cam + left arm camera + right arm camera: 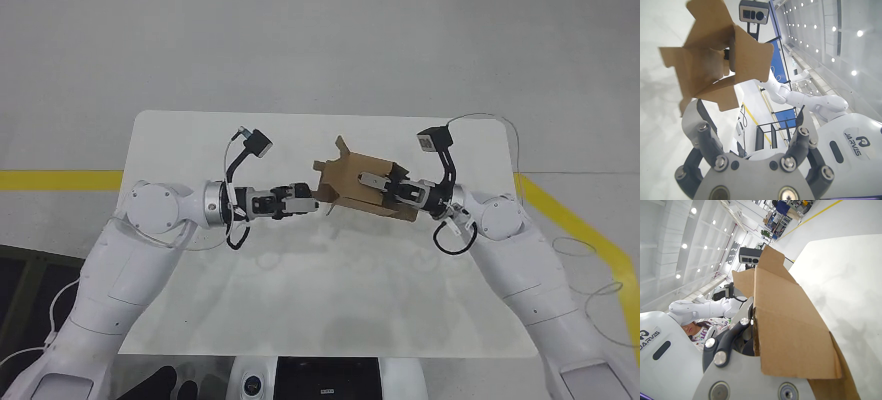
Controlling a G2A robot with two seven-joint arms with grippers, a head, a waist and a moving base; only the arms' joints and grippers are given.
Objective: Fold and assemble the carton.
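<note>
The brown carton (pixel 355 182) hangs over the back middle of the white table (pixel 300 300), partly unfolded, with its end flaps spread. My right gripper (pixel 382 186) is shut on one carton wall; in the right wrist view that carton (pixel 791 321) wall runs between the gripper (pixel 753 313) jaws, hiding the far finger. My left gripper (pixel 306 201) stands open just short of the carton's other end. In the left wrist view the carton's (pixel 715 60) open end faces the left gripper (pixel 751 108), with one flap close to a finger (pixel 703 115).
The bare tabletop spreads in front of both arms, down to its near edge (pixel 330 353). A yellow floor line (pixel 60 180) runs past the table's left and right sides. Thin cables (pixel 600 290) lie on the floor at the right.
</note>
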